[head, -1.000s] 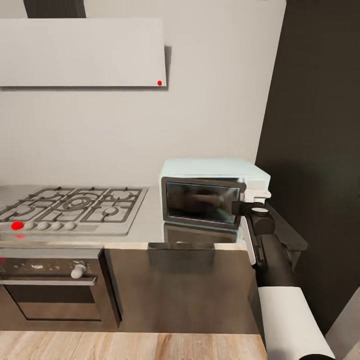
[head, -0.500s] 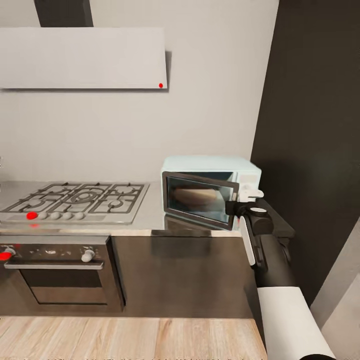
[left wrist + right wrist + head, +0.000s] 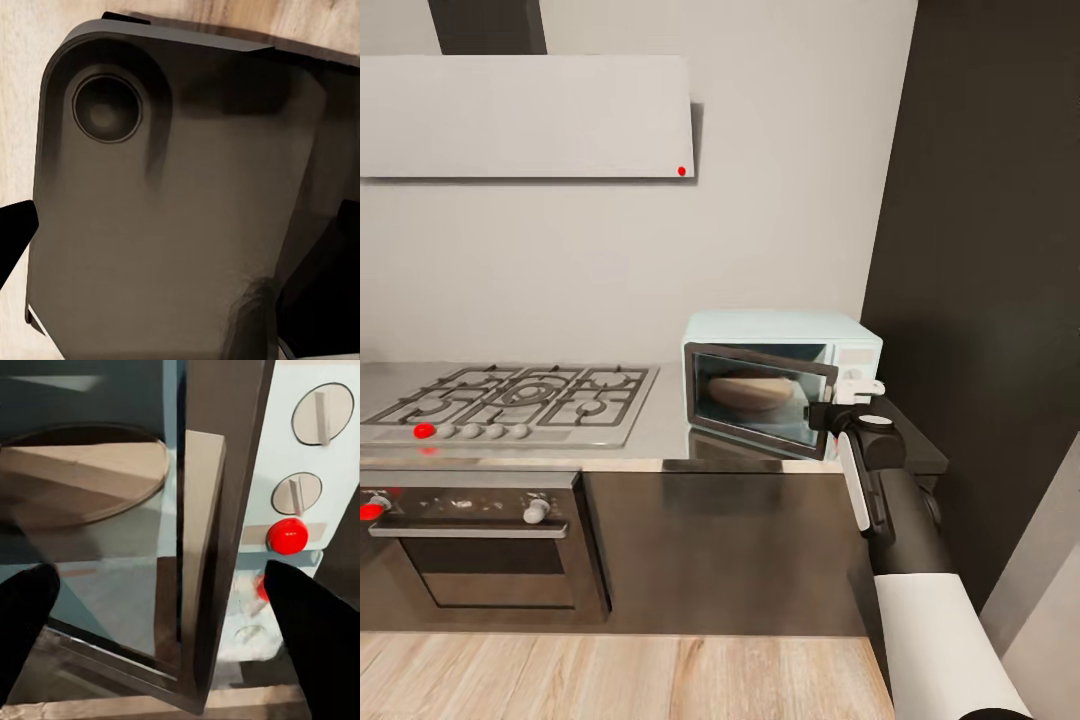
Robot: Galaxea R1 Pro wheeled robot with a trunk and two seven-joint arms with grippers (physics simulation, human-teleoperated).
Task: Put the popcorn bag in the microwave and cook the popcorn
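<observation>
- The right gripper (image 3: 838,408) sits at the free edge of the microwave door (image 3: 196,547). In the right wrist view its jaws stand wide apart, one finger on each side of that edge, and are not clamped on anything.
- The left gripper's jaws: spread cannot be told. The left wrist view shows dark robot bodywork (image 3: 172,210) close up, over wood flooring.
- The door stands partly ajar on the microwave (image 3: 780,380), which rests on the tabletop (image 3: 660,440) to the right of the gas hob (image 3: 510,400).
- The control panel (image 3: 307,495) beside the door edge carries two knobs and a red round light (image 3: 288,535).
- The popcorn bag: not identifiable. A pale tan round shape (image 3: 748,392) shows through the door glass; whether it is the bag or a turntable cannot be told.
- Risk: with the jaws unclamped, the door edge may slip out during a swing.
- Risk: the outer finger lies near the knobs and may turn one.
- Risk: a hard pull may drag the light microwave along the tabletop.
</observation>
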